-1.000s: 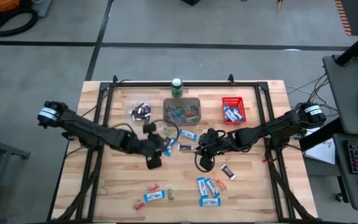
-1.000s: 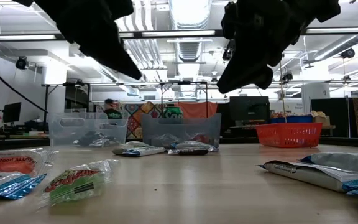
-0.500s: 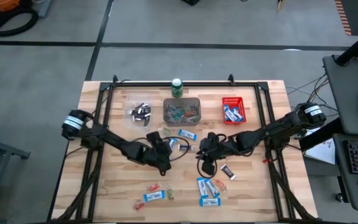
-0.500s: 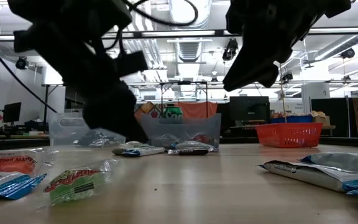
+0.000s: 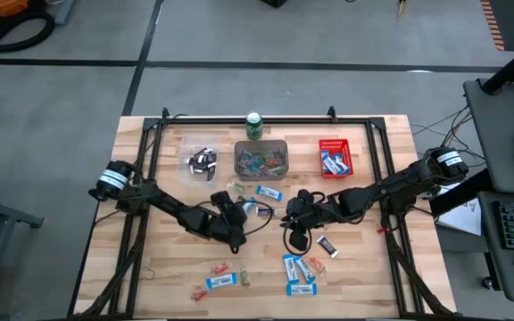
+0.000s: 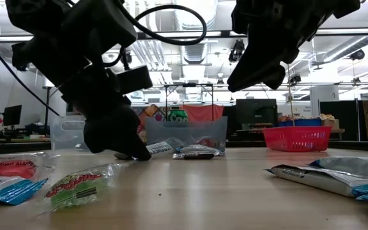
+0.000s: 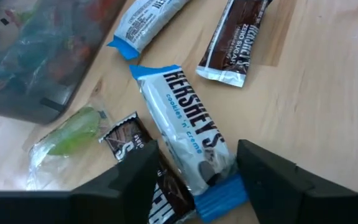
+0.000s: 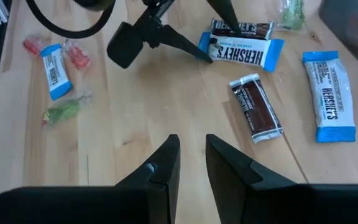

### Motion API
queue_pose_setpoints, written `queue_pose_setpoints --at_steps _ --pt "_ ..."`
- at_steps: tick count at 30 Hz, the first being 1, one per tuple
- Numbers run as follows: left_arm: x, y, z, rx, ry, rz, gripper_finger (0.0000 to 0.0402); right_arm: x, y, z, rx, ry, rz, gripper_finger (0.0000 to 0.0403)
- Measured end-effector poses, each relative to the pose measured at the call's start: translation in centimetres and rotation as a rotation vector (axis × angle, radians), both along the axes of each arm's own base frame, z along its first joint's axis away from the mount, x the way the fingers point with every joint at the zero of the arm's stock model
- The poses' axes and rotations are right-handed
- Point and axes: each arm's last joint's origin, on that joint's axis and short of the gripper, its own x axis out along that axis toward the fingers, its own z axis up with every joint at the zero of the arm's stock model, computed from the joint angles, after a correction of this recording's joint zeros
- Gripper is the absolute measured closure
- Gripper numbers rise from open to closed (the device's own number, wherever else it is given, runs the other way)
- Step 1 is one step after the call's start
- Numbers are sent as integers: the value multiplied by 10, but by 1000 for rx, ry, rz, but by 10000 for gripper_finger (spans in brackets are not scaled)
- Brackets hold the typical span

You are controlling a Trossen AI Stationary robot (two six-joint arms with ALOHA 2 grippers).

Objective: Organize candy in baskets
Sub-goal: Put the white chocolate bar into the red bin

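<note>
free: bare wood (image 5: 177, 259) | blocked: candy (image 5: 257, 209) between arms

You see two matte black jointed arms, each with a silver band near its shoulder and black looped cables, apparently.

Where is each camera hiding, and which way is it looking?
High view: above the table, looking straight down; both dark arms reach in from the sides toward the table's middle.
Low view: at table-top height, looking level across to the baskets; the arms hang in from above.
Left wrist view: on the left arm, looking down past the open left gripper at the blue-and-white Hershey's bar.
Right wrist view: on the right arm, looking past the right gripper at the table.
Shared: the right wrist view shows that same bar, with the left gripper straddling it.
</note>
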Motion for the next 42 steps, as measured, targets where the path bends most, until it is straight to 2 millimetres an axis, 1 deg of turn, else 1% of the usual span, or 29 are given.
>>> queue_pose_setpoints --at_steps 8,10,13,17,21,24,30,35,37,40,42 --pt "0 0 -1 -3 9 -4 304 0 0 0 0 0 0 339" --pt "-1 0 -1 7 12 1 324 0 0 0 0 0 0 339" --pt "-1 0 -1 7 16 -4 341 0 0 0 -1 0 1 340" --pt "-3 -1 1 8 27 -23 353 0 0 0 -1 0 1 339" --pt "-6 -6 9 3 20 -62 370 0 0 0 -3 0 -2 341" --pt "-7 -8 17 1 6 -84 394 0 -1 0 -20 -5 -21 342" --pt "-10 -11 27 11 -1 -112 401 0 -1 0 -24 -6 -26 342" --pt "-11 -15 28 -6 18 -173 401 0 -1 0 -25 -7 -26 344" --pt "-10 -16 29 -12 -2 -154 401 0 -1 0 -30 -8 -32 344" --pt "-10 -14 30 8 -55 -78 400 0 -1 0 -35 -9 -36 344" --pt "-11 -13 29 23 -43 -88 391 0 -1 0 -35 -10 -36 344"
